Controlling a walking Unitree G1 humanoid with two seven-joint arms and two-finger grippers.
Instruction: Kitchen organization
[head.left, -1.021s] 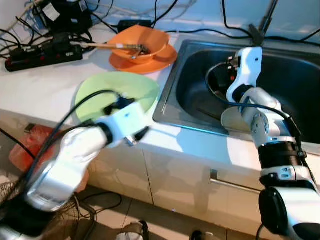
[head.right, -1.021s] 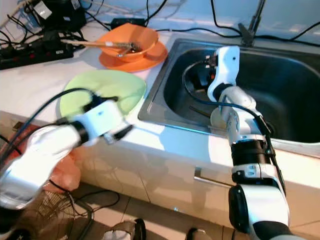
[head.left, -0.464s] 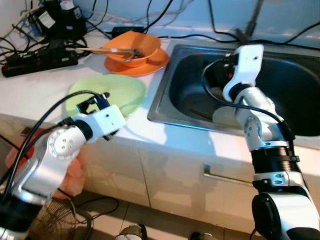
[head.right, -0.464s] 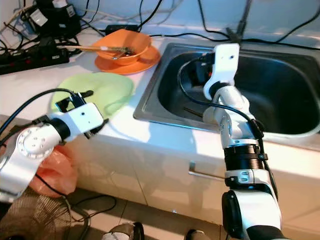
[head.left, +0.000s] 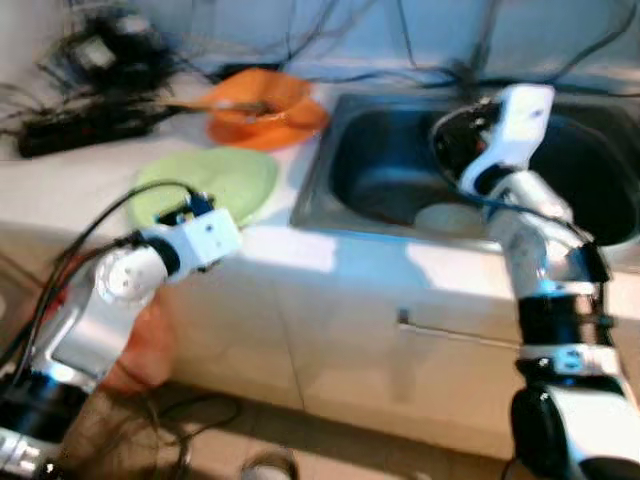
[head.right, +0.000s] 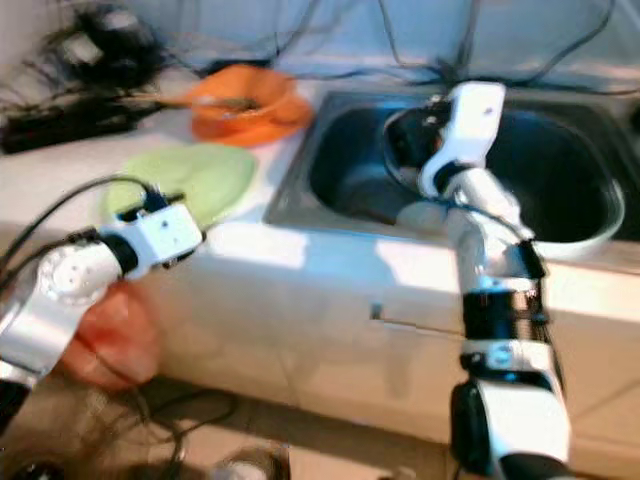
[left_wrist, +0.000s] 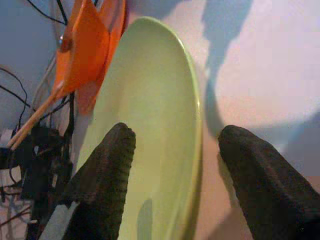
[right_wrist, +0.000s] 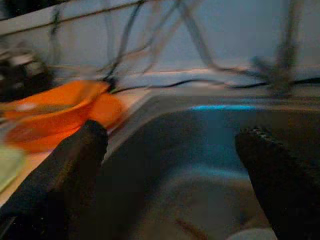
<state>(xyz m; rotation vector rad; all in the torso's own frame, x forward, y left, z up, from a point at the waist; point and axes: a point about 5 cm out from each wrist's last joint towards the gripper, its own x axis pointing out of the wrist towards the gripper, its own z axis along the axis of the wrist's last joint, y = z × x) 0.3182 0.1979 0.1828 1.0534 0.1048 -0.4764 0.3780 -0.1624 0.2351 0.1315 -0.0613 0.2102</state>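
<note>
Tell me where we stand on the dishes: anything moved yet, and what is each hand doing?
Nothing clearly moved yet. The green plate lies on the counter, with the open left hand poised at its rim, not gripping. The open right hand hovers over the sink, holding nothing. Left: grasp the plate, then the orange bowl with utensils on its orange plate.

The green plate (left_wrist: 150, 125) looks like smooth plastic with a soft sheen; the orange bowl (left_wrist: 82, 47) is glossy plastic too; sink (head.left: 400, 160) is brushed metal, dull shine; the desk (head.left: 90, 175) top is smooth, pale and matt; left pincer (left_wrist: 172, 175) fingers (left_wrist: 107, 170) have a rough, grainy black coating.
</note>
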